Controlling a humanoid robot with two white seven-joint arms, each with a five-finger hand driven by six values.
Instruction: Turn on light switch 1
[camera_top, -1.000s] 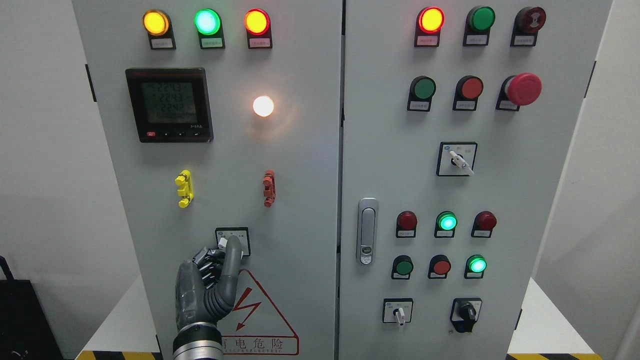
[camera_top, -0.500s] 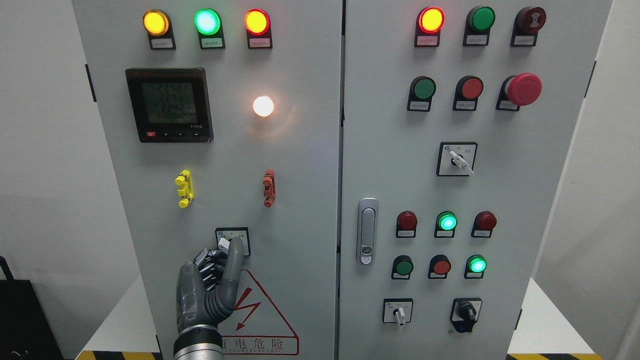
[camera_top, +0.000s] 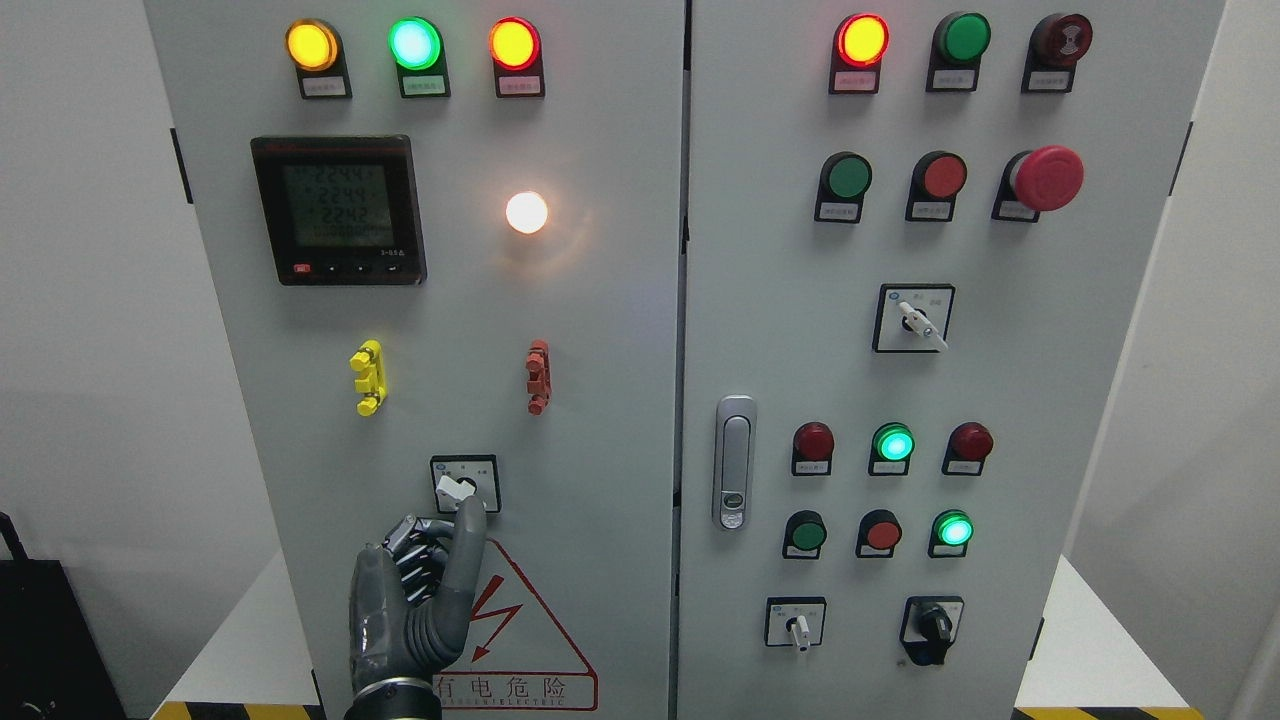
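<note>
Light switch 1 (camera_top: 462, 487) is set low on the cabinet's left door (camera_top: 600, 400). Just below its knob the left hand (camera_top: 425, 575) is seen, one finger extended, others curled, nothing held. Turning seems finished; no renewed knob contact is called for.

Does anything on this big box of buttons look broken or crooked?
Nothing looks broken. Two white switch handles sit slanted: the one above the left hand, light switch 1, and the upper right switch. That may just be how they are set. The white lamp glows.
</note>
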